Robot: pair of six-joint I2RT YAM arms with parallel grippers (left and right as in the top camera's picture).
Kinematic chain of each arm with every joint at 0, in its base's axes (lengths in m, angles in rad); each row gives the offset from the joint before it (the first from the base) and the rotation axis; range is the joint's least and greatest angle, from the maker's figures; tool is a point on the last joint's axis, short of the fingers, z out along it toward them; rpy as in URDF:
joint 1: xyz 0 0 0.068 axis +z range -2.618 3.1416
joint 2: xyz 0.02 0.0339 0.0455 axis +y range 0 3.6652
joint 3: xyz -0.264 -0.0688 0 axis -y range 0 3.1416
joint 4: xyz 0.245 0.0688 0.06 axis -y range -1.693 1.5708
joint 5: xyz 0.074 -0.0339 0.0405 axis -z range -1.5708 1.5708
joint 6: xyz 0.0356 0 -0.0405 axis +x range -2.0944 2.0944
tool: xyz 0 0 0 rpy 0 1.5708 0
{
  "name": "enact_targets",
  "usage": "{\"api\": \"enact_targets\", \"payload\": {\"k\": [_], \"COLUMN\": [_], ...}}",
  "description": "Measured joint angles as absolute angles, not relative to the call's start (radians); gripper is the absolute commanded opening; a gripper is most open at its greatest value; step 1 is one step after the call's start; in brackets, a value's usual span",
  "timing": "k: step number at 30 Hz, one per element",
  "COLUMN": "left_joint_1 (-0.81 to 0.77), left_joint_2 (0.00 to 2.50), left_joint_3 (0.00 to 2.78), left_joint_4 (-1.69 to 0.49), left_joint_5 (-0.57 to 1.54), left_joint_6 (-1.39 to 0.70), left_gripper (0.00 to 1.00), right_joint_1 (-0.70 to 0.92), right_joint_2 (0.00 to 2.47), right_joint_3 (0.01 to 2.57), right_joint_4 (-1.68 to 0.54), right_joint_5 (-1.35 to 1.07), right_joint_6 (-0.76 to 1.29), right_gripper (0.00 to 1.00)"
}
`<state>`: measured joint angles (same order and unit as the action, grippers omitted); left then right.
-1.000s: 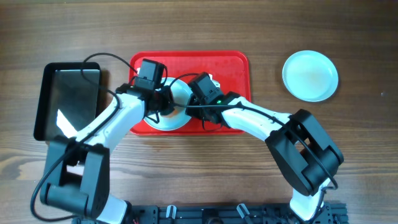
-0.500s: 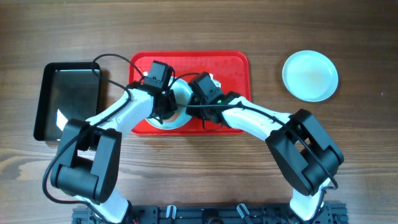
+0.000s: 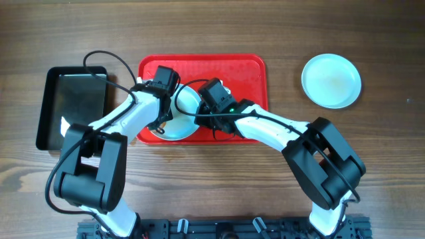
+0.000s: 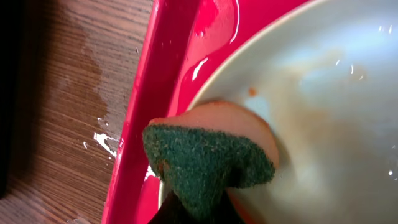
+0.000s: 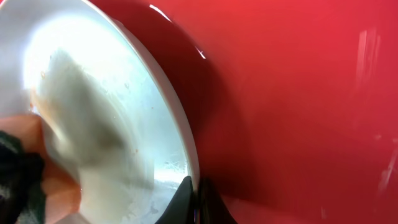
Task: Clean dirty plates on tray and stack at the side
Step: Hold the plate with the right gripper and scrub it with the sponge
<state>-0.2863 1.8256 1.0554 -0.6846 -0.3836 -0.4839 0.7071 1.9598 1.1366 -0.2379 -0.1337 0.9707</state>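
Left gripper (image 4: 194, 210): jaws drawn tight on a sponge (image 4: 205, 162), which has a green scouring face over an orange-pink body. The sponge bulges out beyond the dark fingertips and is pressed flat against the inner surface of the plate on the tray (image 4: 336, 124), close to that plate's left rim. Right gripper (image 5: 196, 200): jaws narrowed to a sliver and clamped on the rim of the same plate, one finger on either side of the edge. A dark shadow lies on the tray floor under that rim, and from overhead the plate reads as an oval rather than a circle, so it appears tilted. Plate condition: a faint orange-tan smear and one small orange speck remain on the pale surface near the sponge, and the surface looks wet. Location: this plate sits in the left half of the red tray (image 3: 246, 73), near its front-left corner, with both arms converging over it. Count: two plates are visible. The second plate (image 3: 331, 80) lies alone on the bare wooden table (image 3: 212, 26), well to the right of the tray, flat and untouched by either arm. Whether anything lies beneath the gripped plate cannot be determined. One red tray, one sponge and one glossy black tray (image 3: 73, 106), the last sitting to the left of the red tray. Water droplets (image 4: 102, 140) are noted on the wood just outside the red tray's left rim.
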Motion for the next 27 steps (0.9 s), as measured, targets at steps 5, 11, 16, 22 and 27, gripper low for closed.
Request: {"api": "enact_targets", "payload": {"k": [5, 11, 16, 22, 27], "left_joint_1": [-0.262, -0.253, -0.254, -0.260, -0.267], "left_joint_2": [1.792, 1.724, 1.821, 1.892, 1.893], "left_joint_3": [1.093, 1.116, 1.118, 1.121, 1.122], "left_joint_4": [-0.667, -0.555, -0.515, -0.509, -0.508], "left_joint_5": [-0.296, 0.031, 0.223, 0.261, 0.260], "left_joint_6": [-0.484, -0.484, -0.484, -0.484, -0.469], "left_gripper": [0.04, 0.04, 0.04, 0.04, 0.04], "right_joint_1": [0.696, 0.690, 0.690, 0.691, 0.691], "right_joint_2": [1.960, 1.960, 1.960, 1.959, 1.959], "right_joint_3": [1.137, 1.137, 1.137, 1.147, 1.182], "right_joint_4": [-0.245, -0.250, -0.253, -0.292, -0.378], "right_joint_5": [-0.119, -0.099, -0.095, -0.054, 0.026], "right_joint_6": [0.971, 0.971, 0.971, 0.955, 0.902], "right_gripper": [0.04, 0.04, 0.04, 0.04, 0.04]}}
